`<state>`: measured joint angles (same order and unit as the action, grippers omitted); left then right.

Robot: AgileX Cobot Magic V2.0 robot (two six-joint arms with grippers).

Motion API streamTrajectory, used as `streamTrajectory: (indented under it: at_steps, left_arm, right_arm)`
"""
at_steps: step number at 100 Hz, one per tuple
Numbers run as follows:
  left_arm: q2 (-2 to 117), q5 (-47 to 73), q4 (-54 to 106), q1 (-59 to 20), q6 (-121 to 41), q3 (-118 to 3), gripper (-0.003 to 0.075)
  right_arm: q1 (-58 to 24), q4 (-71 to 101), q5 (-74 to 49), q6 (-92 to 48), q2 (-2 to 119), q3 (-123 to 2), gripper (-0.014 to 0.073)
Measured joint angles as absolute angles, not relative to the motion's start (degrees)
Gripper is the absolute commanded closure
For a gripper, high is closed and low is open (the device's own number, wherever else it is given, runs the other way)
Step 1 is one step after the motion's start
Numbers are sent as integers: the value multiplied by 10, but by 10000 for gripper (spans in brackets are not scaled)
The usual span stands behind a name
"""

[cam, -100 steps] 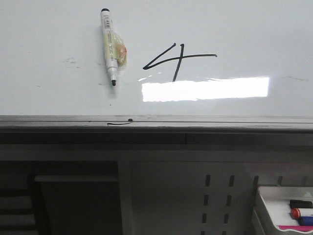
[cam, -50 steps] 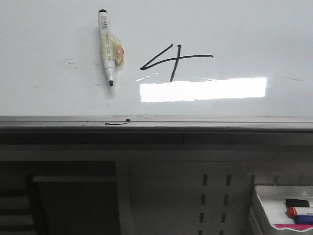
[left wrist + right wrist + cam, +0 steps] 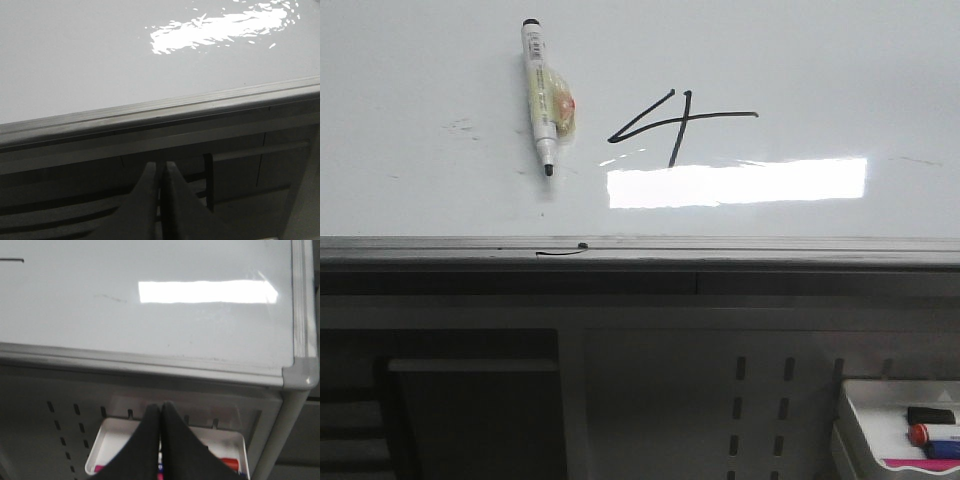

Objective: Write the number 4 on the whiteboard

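The number 4 stands in thin black lines on the glossy whiteboard, right of its middle. A black-tipped marker with yellowish tape round it lies on the board left of the 4, held by nothing. Neither gripper shows in the front view. My left gripper is shut and empty, below the board's grey rail. My right gripper is shut and empty, below the board's near right corner, over a white tray. A short black line end shows on the board in the right wrist view.
A short black squiggle sits on the grey rail. A grey perforated panel lies below the board. The white tray at the lower right holds red, black and other coloured markers. A ceiling-light glare lies below the 4.
The front view has shifted by a few pixels sideways. The marker and the 4 keep their places on the board.
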<state>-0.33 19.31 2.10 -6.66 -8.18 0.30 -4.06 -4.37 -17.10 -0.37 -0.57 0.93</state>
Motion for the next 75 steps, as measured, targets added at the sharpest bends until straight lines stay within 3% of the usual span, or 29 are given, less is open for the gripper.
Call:
streamTrajectory:
  at_steps: [75]
  left_arm:
    - [-3, 193, 21, -67, -82, 3, 741]
  right_arm:
    - [-40, -45, -191, 0, -6, 8, 638]
